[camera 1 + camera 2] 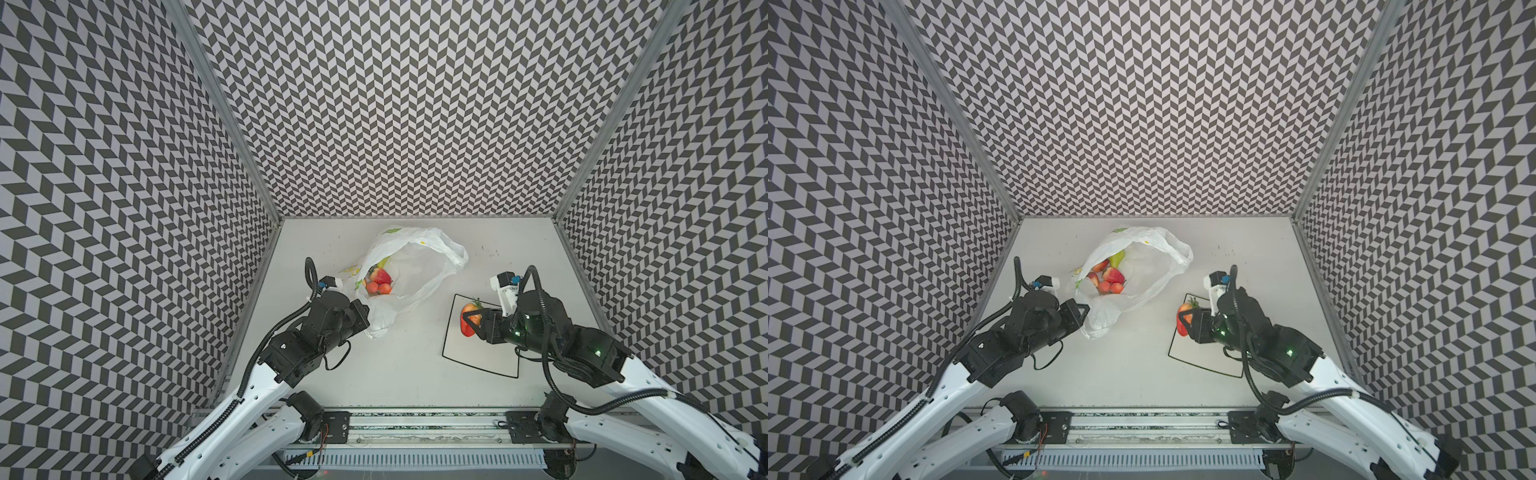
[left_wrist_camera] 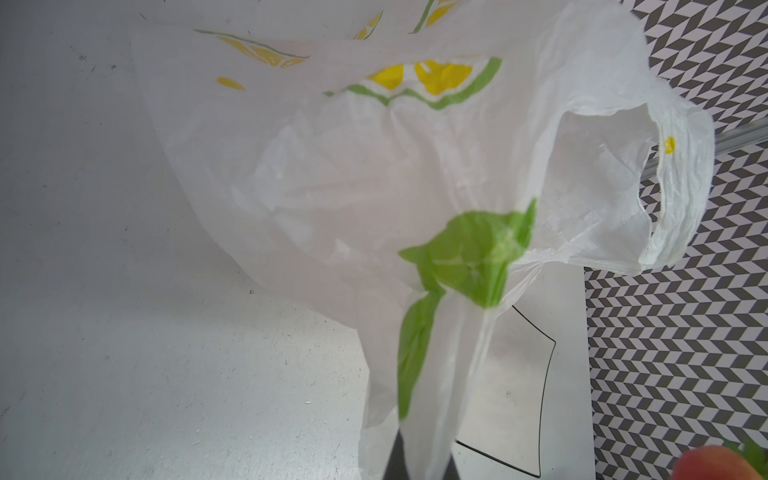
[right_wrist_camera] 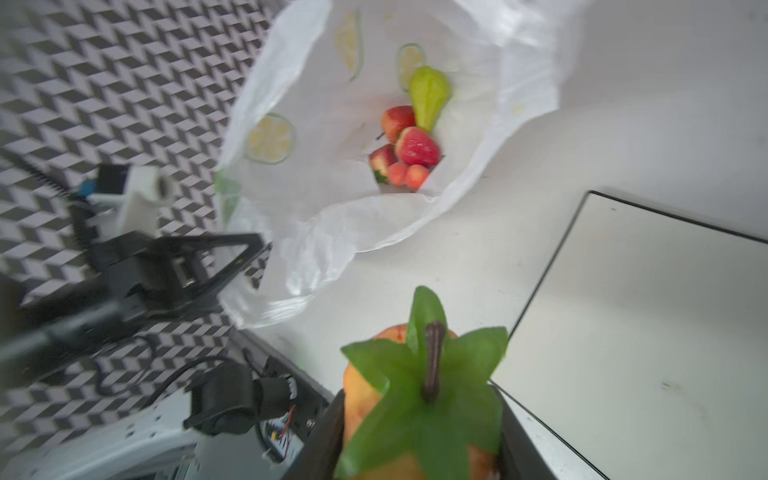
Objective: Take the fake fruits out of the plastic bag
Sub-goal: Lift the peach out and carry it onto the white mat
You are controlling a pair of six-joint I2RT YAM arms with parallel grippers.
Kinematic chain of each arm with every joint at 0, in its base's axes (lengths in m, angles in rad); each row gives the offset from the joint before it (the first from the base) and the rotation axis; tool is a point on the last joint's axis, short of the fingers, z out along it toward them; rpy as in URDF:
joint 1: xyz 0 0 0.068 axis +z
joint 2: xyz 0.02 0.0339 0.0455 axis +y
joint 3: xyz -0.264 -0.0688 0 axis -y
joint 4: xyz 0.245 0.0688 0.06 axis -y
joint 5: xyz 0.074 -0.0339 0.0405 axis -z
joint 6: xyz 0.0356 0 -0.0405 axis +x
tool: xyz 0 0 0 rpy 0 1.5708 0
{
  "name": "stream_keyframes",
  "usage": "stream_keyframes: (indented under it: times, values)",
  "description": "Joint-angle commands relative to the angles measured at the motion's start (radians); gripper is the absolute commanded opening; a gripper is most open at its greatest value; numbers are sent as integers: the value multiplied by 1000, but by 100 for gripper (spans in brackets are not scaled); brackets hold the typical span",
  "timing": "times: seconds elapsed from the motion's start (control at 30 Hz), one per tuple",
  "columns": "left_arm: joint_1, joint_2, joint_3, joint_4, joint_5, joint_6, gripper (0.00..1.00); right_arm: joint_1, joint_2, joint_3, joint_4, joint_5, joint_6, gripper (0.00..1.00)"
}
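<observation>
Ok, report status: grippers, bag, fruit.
Left gripper shut on plastic bag, mouth held open. Right gripper holding strawberry, at square plate edge. Other fake fruits in bag. Nothing in the way.

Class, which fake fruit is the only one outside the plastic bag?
The red-orange fruit with the leafy green cap, held by the right gripper over the edge of the plate; the other fruits lie inside the bag.
</observation>
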Motion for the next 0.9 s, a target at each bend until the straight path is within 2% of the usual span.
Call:
stream_keyframes:
  times: [0.0, 0.23, 0.37, 0.53, 0.73, 0.87]
  values:
    - [-5, -10, -6, 14, -29, -11, 0, -50, 10, -75, 41, 105, 150, 34]
    - [-5, -10, -1, 10, -27, -6, 0, -205, 127, -302, 508, -1, 266, 33]
    - [-5, -7, 7, 10, -28, -4, 0, -265, 241, -346, 722, 8, 246, 34]
    - [-5, -2, 18, 8, -27, 6, 0, -324, 402, -346, 813, -12, 244, 34]
    - [-5, -8, 21, 5, -29, 6, 0, -344, 516, -334, 883, -81, 245, 34]
    - [-5, -11, 24, 4, -29, 7, 0, -344, 568, -343, 912, -78, 243, 35]
